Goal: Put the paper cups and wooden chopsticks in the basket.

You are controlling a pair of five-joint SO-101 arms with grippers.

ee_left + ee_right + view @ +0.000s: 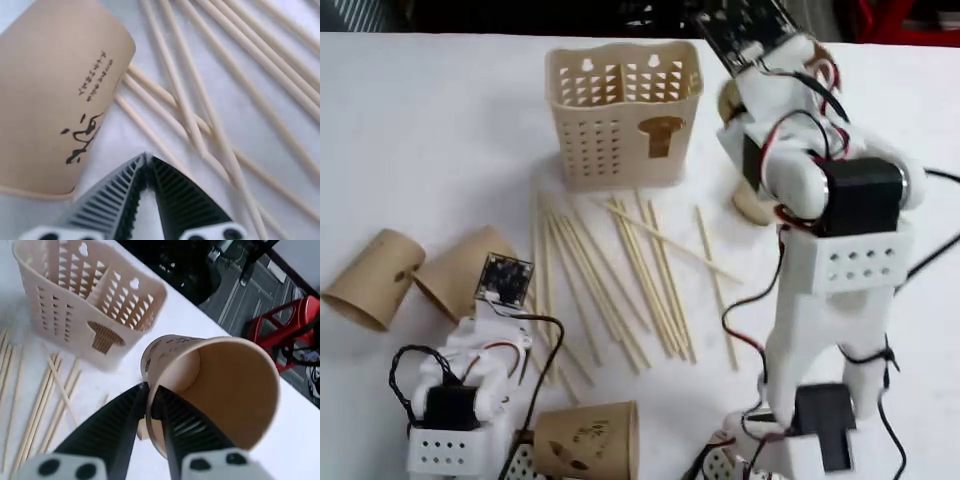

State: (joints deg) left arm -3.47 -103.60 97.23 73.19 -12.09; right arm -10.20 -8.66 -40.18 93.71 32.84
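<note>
The cream slotted basket point(620, 115) point(85, 300) stands upright at the back of the table. My right gripper point(150, 387) is shut on the wall of a paper cup point(235, 390) point(729, 100), held tilted just right of the basket. My left gripper point(146, 159) is shut with nothing between its fingers. It hovers low over the table, beside a printed paper cup point(55, 100) lying on its side and next to the wooden chopsticks point(200, 115). The chopsticks point(620, 280) lie fanned out in front of the basket.
Two paper cups point(375, 278) point(460, 270) lie on their sides at the left, and a third point(585, 440) lies at the front edge. A tan piece point(752, 208) shows under the right arm. The right arm's body point(840, 260) towers over the table's right side.
</note>
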